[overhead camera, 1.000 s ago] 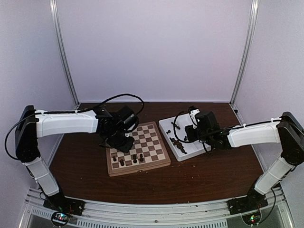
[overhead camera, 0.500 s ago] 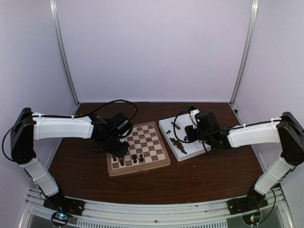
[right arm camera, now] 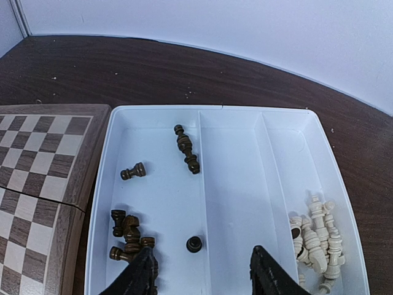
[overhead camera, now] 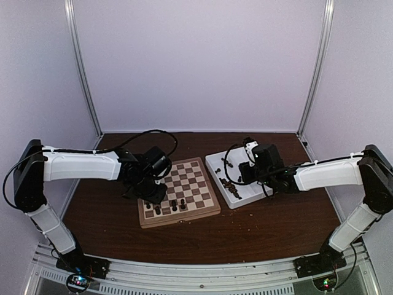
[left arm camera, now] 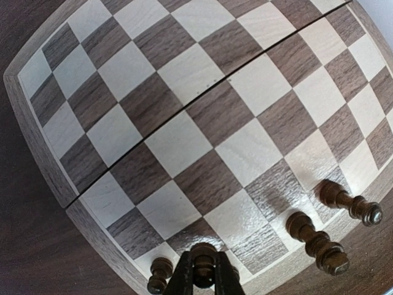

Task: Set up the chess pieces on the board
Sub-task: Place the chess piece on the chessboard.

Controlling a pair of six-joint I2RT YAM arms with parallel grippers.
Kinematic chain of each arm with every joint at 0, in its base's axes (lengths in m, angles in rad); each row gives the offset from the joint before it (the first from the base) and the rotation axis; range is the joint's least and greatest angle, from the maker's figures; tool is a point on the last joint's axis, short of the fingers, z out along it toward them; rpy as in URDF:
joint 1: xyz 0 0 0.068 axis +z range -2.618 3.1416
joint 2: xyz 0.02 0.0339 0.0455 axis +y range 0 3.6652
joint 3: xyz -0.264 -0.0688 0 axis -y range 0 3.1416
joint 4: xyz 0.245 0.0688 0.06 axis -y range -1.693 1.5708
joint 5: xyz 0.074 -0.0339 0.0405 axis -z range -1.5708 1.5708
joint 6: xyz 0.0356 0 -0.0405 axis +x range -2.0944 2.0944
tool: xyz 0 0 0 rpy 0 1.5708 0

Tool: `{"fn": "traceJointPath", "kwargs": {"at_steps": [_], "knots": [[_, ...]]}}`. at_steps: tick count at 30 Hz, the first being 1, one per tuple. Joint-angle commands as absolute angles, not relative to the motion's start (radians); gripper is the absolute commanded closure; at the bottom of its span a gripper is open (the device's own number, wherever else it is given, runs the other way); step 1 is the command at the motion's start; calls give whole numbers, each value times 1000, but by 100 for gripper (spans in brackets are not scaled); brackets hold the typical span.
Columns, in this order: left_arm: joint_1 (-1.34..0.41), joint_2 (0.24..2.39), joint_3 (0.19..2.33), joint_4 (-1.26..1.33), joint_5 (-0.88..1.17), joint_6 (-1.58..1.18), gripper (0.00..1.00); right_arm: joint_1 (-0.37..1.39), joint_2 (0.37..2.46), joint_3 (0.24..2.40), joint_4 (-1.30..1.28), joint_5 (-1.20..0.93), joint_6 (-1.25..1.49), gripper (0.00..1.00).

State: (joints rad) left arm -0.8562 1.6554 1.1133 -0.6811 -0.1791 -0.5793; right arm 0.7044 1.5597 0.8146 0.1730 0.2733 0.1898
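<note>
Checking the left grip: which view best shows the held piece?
Left wrist: the dark chess piece sits pinched in the left gripper at the board edge. Top external hides it beneath the wrist; right wrist doesn't include it.

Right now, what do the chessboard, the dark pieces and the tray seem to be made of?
Board: wood, grain visible, slight sheen. Dark pieces: probably turned wood, stained brown, glossy highlights. Tray: likely plastic, smooth uniform white with rounded moulded walls.

The board [overhead camera: 191, 177] lies on the counter [overhead camera: 264, 230] just left of the tray [overhead camera: 216, 161]. Chess pieces [overhead camera: 174, 205] stand along the board's near edge; more lie in the tray compartment nearest it, a separate heap [right arm camera: 316, 236] in the farthest.
</note>
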Motion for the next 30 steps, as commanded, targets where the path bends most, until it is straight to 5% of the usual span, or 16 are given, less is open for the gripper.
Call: {"fn": "traceJointPath", "kwargs": {"at_steps": [1, 19, 30], "knots": [[-848, 1671, 1095, -660, -188, -588, 99, 700, 1563, 836, 181, 273, 190, 48], [-848, 1703, 1092, -652, -182, -591, 98, 698, 1565, 838, 179, 270, 190, 48], [-848, 1698, 1101, -650, -181, -586, 79, 700, 1568, 840, 178, 262, 187, 48]]}}
